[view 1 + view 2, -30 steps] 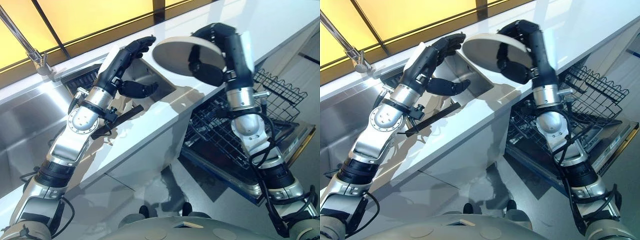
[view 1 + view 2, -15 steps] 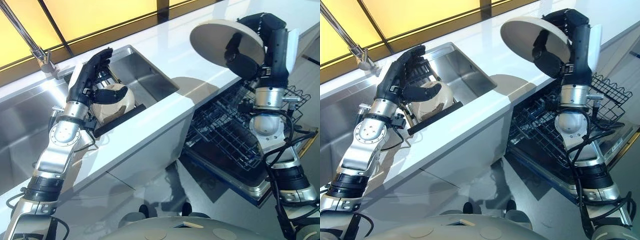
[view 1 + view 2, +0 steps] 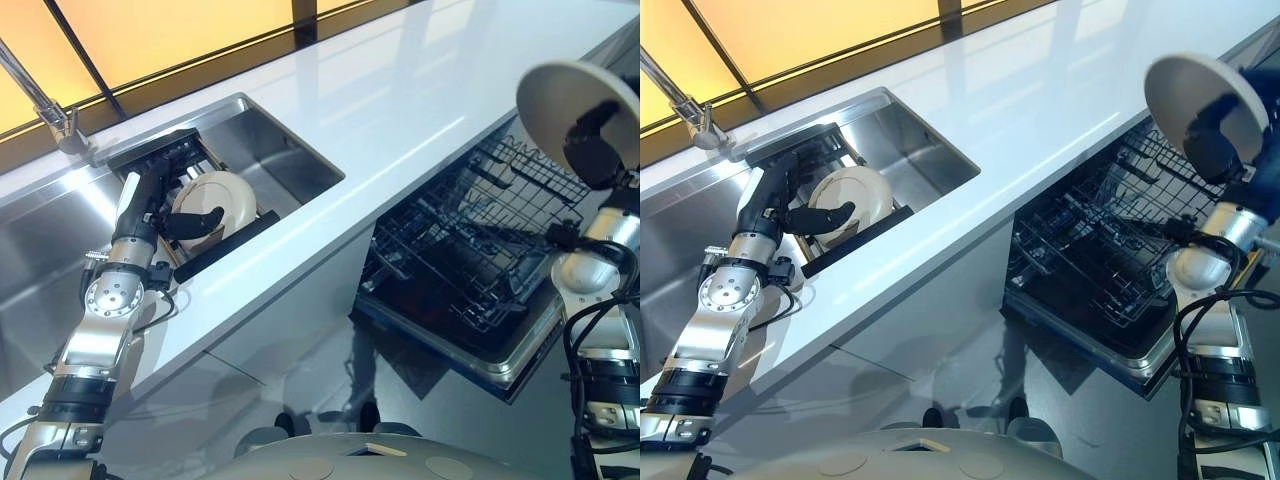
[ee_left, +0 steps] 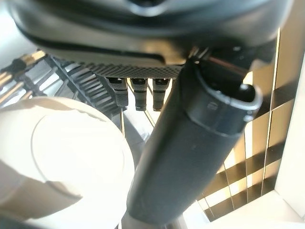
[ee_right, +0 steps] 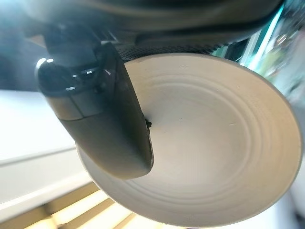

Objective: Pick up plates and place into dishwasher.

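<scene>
White counter (image 3: pixel 420 110) runs across the room with the dishwasher's wire rack (image 3: pixel 470 250) pulled out below it, nearest me. Above that rack the right hand (image 3: pixel 597 150) holds a plate (image 3: pixel 560 95) tilted on edge, thumb clamped across its face — I'd say angled to slide between the tines. Farther back, in the steel sink (image 3: pixel 280 150), the left hand (image 3: pixel 805 212) reaches a second plate (image 3: pixel 855 190) leaning in a dark rack (image 3: pixel 170 150), thumb across its front — whether it grips yet, I can't tell.
</scene>
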### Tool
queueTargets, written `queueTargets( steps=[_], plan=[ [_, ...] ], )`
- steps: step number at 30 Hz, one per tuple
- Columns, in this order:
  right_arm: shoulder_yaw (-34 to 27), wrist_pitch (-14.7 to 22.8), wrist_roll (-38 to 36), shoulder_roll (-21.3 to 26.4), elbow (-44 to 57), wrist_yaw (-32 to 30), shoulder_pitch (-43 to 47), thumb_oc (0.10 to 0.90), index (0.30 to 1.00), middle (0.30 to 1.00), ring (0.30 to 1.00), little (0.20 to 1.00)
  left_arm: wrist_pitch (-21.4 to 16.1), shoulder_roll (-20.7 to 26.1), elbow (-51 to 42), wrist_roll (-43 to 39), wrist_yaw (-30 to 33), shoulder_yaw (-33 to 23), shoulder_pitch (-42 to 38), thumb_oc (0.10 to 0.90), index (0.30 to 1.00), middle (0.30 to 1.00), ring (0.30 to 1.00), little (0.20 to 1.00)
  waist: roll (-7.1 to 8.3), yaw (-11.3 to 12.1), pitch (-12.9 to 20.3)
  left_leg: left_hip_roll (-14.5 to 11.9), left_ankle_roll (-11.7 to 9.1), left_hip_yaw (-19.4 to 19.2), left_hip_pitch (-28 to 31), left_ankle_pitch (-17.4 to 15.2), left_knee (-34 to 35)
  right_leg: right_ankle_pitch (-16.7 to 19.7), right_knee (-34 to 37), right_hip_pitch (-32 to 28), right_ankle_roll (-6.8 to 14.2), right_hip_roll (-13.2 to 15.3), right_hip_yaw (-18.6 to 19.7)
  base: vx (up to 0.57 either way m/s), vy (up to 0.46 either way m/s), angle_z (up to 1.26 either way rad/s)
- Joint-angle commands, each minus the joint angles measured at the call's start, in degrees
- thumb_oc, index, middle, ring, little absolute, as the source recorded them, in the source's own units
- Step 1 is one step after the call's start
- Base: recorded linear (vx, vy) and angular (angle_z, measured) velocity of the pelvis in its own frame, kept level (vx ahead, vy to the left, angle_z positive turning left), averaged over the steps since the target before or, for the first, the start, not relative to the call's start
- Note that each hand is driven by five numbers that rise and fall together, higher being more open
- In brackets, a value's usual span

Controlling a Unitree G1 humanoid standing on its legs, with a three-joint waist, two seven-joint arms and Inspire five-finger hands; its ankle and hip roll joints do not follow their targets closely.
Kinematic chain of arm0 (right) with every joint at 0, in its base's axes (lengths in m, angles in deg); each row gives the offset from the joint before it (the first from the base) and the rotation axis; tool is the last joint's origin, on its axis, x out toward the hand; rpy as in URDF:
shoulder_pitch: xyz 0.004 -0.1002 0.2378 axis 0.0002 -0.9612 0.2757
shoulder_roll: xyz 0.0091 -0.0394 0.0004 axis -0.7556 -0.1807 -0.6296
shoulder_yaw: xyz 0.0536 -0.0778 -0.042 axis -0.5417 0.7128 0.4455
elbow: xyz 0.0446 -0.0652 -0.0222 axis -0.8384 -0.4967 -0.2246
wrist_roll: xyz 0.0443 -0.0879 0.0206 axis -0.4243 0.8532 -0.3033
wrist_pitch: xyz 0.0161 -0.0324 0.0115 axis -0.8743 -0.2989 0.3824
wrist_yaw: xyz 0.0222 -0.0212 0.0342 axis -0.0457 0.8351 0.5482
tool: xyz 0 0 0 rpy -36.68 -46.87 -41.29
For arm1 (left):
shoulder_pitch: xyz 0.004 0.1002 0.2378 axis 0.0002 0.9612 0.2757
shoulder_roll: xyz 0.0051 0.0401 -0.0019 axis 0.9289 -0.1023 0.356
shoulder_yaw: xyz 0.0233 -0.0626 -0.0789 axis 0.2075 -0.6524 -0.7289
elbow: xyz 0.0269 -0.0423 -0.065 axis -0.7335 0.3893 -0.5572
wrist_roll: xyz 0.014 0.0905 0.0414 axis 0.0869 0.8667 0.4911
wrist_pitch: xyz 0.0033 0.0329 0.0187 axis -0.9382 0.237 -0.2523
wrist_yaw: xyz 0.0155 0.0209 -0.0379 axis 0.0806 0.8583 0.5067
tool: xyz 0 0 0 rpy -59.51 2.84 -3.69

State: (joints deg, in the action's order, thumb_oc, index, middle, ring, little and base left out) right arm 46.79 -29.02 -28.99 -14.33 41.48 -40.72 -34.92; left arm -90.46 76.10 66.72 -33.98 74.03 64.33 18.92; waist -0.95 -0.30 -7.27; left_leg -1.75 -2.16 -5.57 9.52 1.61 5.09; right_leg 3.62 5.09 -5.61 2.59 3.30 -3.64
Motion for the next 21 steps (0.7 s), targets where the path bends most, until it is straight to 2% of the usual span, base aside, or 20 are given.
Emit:
queueTargets(
  steps=[1, 7, 12, 16, 21],
  plan=[
    [-3.7, 1.2, 0.6, 5.9, -1.3, -3.1, 1.6, 0.100, 0.300, 0.300, 0.300, 0.200, -7.8, 3.0, 0.4, 0.7, 1.1, -4.8, -2.5, 0.800, 0.900, 0.900, 0.900, 0.900, 1.33, -0.6, 5.3, 5.1, 3.3, 2.3, -2.9, -2.7, -0.7, -2.9, -4.9, 1.4, 3.5, -0.4, -0.9, 0.04, -0.060, -0.02],
    [-2.9, -2.2, -0.9, 6.3, -11.0, 1.2, 0.6, 0.100, 0.300, 0.300, 0.300, 0.200, -8.9, 3.1, -0.5, -0.2, -0.6, -5.2, -2.0, 0.800, 0.900, 0.900, 0.900, 0.900, 1.19, -0.1, 4.3, 4.7, 3.2, 2.5, -3.0, -2.5, -0.9, -3.3, -5.7, 1.6, 3.3, -0.3, -1.8, 0.05, -0.063, 0.00],
    [1.7, -7.2, -0.2, 10.6, -22.5, 4.0, 4.6, 0.100, 0.300, 0.300, 0.300, 0.200, -9.3, 4.8, -0.6, -1.9, -1.3, -2.7, -3.9, 0.800, 0.900, 0.900, 0.900, 0.900, 1.17, 1.5, 3.1, 4.5, 2.8, 3.5, -3.4, -2.2, -1.2, -3.8, -6.4, 1.5, 3.0, -0.3, -3.4, 0.09, -0.110, 0.05],
    [4.5, -10.1, -2.1, 13.6, -27.7, 3.3, 8.2, 0.100, 0.300, 0.300, 0.300, 0.200, -9.0, 5.9, -1.3, -2.9, -0.7, -1.2, -5.1, 0.800, 0.900, 0.900, 0.900, 0.900, 1.09, 2.5, 2.0, 4.2, 2.4, 4.8, -4.1, -2.3, -1.6, -5.0, -7.5, 1.8, 2.6, -0.6, -4.3, 0.07, -0.128, 0.14],
    [7.1, -13.6, -4.0, 17.1, -30.7, 0.8, 13.3, 0.100, 0.300, 0.300, 0.300, 0.200, -10.3, 7.7, -1.1, -4.2, 0.1, 0.3, -7.2, 0.800, 0.900, 0.900, 0.900, 0.900, 0.90, 3.7, -1.1, 3.7, 1.8, 6.8, -7.9, -1.8, -4.2, -6.2, -10.2, 4.2, 1.8, -0.8, -5.5, -0.05, -0.141, 0.20]
  ],
)
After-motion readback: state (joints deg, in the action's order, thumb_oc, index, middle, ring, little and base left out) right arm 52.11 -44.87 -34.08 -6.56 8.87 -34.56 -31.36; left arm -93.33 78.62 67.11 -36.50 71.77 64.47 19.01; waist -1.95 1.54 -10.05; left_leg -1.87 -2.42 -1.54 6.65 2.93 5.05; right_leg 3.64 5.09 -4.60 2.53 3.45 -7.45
